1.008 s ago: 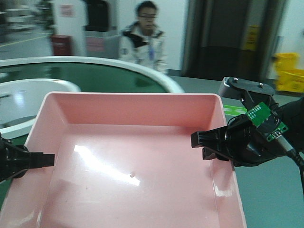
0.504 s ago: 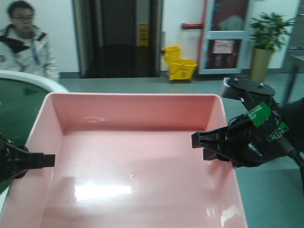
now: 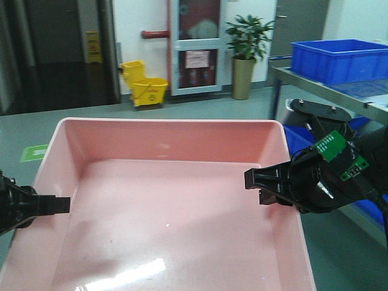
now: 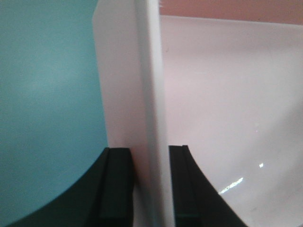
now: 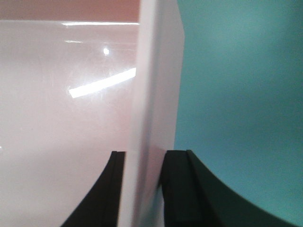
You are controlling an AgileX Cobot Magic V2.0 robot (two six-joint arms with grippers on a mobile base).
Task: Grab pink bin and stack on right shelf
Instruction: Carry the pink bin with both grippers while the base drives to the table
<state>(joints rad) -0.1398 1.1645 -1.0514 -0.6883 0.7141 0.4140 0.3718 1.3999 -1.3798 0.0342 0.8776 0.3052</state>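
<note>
The pink bin (image 3: 170, 212) fills the middle of the front view, held between both claws — the left gripper (image 3: 59, 205) clamped on its wall at 9 o'clock, the right gripper (image 3: 262, 183) clamped on its wall at 3 o'clock — with a blue crate (image 3: 339, 57) at 2 o'clock.

Blue crate (image 3: 339, 59) on seemingly metal grey shelf (image 3: 303, 80)
</note>
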